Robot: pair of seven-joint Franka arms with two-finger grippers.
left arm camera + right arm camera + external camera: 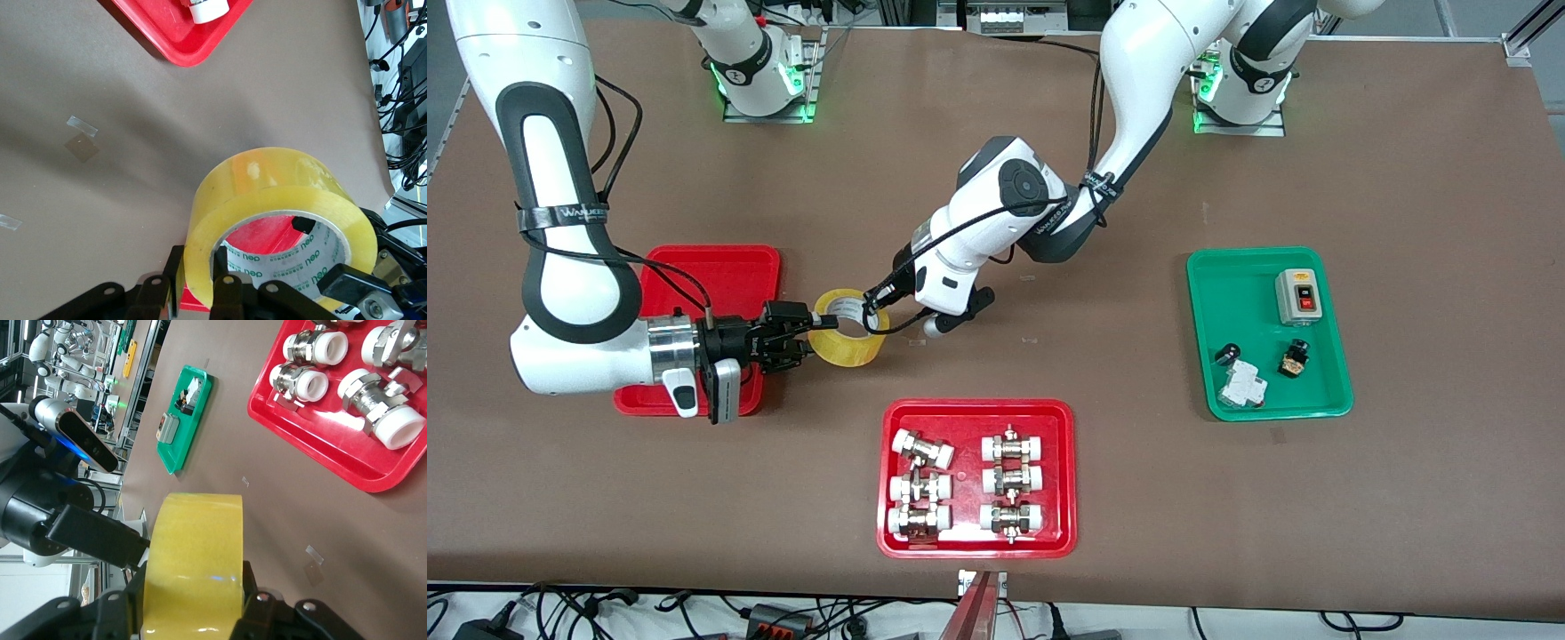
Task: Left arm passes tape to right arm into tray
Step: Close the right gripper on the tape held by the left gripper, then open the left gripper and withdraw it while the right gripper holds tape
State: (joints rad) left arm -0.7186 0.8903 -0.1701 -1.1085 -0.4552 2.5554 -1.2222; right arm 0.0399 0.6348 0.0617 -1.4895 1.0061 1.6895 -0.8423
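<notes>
The yellow tape [845,348] hangs just above the table, beside the plain red tray [720,267] on the side toward the left arm. My left gripper [874,300] is shut on the roll's wall, one finger inside the hole and one outside, as the left wrist view [197,267] shows on the tape [267,180]. My right gripper [811,333] reaches from over the tray and is shut across the roll's two flat faces. In the right wrist view its fingers [190,587] press both sides of the tape [193,547].
A red tray of white-capped metal fittings [889,533] lies nearer the front camera and shows in the right wrist view [300,440]. A green tray [1325,391] with a switch box and small parts sits toward the left arm's end.
</notes>
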